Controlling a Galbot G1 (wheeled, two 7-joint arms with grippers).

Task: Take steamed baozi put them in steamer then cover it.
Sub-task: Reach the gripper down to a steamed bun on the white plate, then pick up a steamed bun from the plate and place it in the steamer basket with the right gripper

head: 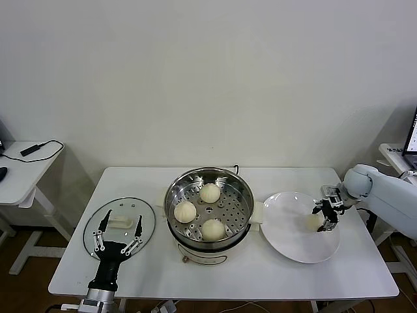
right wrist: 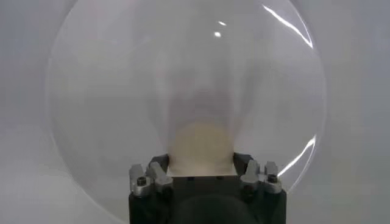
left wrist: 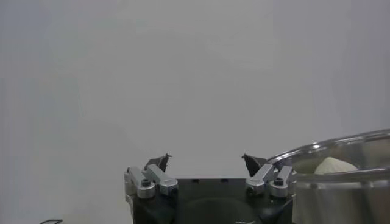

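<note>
The steel steamer (head: 245, 195) stands at the table's middle with three baozi (head: 210, 192) on its perforated tray. Another baozi (head: 313, 222) lies on the white plate (head: 290, 235) to the right. My right gripper (head: 326, 218) is down on the plate, closing on that baozi. The right wrist view shows this baozi (right wrist: 200, 143) between the open jaws of the right gripper (right wrist: 201, 161). The glass cover (head: 146, 218) lies flat at the table's left. Over its white handle my left gripper (head: 122, 220) hangs open, holding nothing. In the left wrist view, the left gripper (left wrist: 206, 159) has the steamer (left wrist: 341, 146) beside it.
A cream-white base (head: 202, 255) shows under the steamer. A side desk (head: 26, 166) with a cable stands far left, and another desk with a laptop (head: 412, 140) far right. The table's front edge (head: 221, 297) runs close below the steamer.
</note>
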